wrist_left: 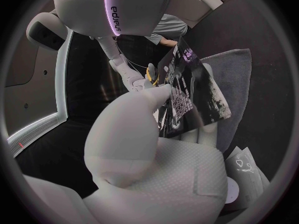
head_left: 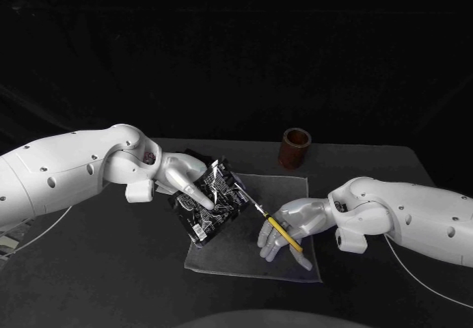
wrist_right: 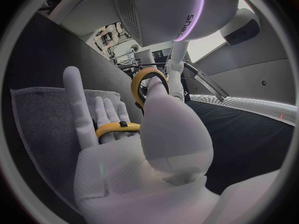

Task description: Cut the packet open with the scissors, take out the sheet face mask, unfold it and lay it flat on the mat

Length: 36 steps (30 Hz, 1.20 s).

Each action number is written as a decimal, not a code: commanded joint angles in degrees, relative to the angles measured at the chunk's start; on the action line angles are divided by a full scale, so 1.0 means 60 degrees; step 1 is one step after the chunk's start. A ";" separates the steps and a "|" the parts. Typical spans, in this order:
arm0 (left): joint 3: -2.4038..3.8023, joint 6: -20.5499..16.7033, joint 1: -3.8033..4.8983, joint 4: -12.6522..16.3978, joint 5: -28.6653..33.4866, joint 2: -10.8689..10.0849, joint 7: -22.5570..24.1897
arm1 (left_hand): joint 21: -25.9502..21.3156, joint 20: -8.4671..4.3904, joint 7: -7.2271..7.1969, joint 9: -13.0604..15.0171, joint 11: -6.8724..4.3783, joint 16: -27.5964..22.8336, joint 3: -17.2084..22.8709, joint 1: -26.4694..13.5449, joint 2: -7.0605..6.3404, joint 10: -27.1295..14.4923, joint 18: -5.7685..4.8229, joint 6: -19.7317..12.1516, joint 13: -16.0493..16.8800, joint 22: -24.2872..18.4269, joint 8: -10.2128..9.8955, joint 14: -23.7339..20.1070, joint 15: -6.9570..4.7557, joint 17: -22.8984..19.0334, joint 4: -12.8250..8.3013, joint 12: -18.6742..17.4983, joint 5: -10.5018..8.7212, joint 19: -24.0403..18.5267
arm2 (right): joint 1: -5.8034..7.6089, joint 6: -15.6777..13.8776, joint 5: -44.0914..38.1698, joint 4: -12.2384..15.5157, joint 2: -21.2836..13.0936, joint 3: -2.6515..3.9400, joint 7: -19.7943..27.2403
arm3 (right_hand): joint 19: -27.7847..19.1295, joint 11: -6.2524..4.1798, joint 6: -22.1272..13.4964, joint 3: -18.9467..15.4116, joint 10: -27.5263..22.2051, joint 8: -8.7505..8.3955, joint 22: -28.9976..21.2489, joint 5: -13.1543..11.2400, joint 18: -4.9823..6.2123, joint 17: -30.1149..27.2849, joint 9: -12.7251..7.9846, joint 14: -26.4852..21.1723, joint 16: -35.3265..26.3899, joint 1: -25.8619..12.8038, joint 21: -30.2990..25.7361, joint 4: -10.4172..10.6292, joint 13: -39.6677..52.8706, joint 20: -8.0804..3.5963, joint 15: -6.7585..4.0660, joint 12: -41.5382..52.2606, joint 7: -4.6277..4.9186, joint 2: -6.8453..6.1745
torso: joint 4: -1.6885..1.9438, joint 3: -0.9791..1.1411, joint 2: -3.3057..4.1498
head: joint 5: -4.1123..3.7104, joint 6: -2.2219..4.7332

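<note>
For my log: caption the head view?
Left hand holds the black packet over the grey mat; right hand holds yellow-handled scissors at its edge.

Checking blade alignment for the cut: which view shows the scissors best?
Head view: the scissors show full length, yellow handles in the right hand, blades pointing at the packet. Right wrist view gives the handle loops up close; left wrist view, a yellow sliver beside the packet.

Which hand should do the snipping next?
Right. The right hand holds the scissors, blades pointing at the packet, while the left hand grips that packet above the mat.
</note>
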 commanded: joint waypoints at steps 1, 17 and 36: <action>-0.0025 0.0654 -0.0021 0.0081 -0.0101 0.0007 -0.0037 | 0.0044 -0.0027 -0.0007 0.1521 -0.0042 0.0046 0.0003 0.0061 0.0004 0.0079 0.0111 0.0080 0.0010 0.0015 0.0046 0.0006 -0.0056 0.0015 -0.0002 0.0037 0.0032 0.0067 | 0.0061 0.0043 0.0385 -0.0135 0.0028 0.0044 0.0183 | -0.0051 0.0058 -0.1134 0.0053 0.0024 0.0060 -0.0018 -0.0037 0.0508 -0.0023 0.0017 -0.0079 -0.0034 -0.0001 0.0059 0.0021 0.0011 0.0017 0.0021 0.0074 0.0080 0.0069 | -0.0002 -0.0007 -0.0011 | -0.0016 -0.0014; -0.0023 0.0707 -0.0021 0.0080 -0.0191 -0.0021 -0.0043 | 0.0044 -0.0027 -0.0007 0.1521 -0.0042 0.0046 0.0003 0.0061 0.0004 0.0079 0.0111 0.0080 0.0010 0.0015 0.0046 0.0006 -0.0056 0.0015 -0.0002 0.0037 0.0032 0.0067 | 0.0086 -0.0741 0.0738 -0.0032 -0.0069 0.0044 0.0610 | 0.0403 -0.0939 0.1747 -0.0389 0.3079 0.0773 -0.0239 -0.0045 0.0524 0.0514 -0.0252 0.3261 0.1592 0.0376 0.0146 -0.0343 0.0344 -0.0779 -0.0912 0.1787 0.0328 0.0857 | -0.0010 -0.0012 -0.0016 | 0.0007 -0.0077; -0.0023 0.0772 -0.0021 0.0073 -0.0195 -0.0041 -0.0058 | 0.0052 -0.0031 -0.0010 0.1531 -0.0044 0.0052 0.0001 0.0063 -0.0002 0.0082 0.0111 0.0087 0.0015 0.0021 0.0044 0.0006 -0.0058 0.0029 -0.0007 0.0040 0.0032 0.0069 | 0.0086 -0.1537 0.0206 0.0149 -0.0218 0.0042 0.0862 | 0.1842 -0.2364 0.5734 -0.1696 0.6397 0.0792 -0.0010 -0.0017 0.0453 0.2396 0.0306 0.6531 0.3792 0.1073 0.0380 -0.0838 0.1800 -0.2076 -0.2291 0.3681 -0.1057 0.2036 | -0.0007 -0.0002 -0.0015 | 0.0021 -0.0181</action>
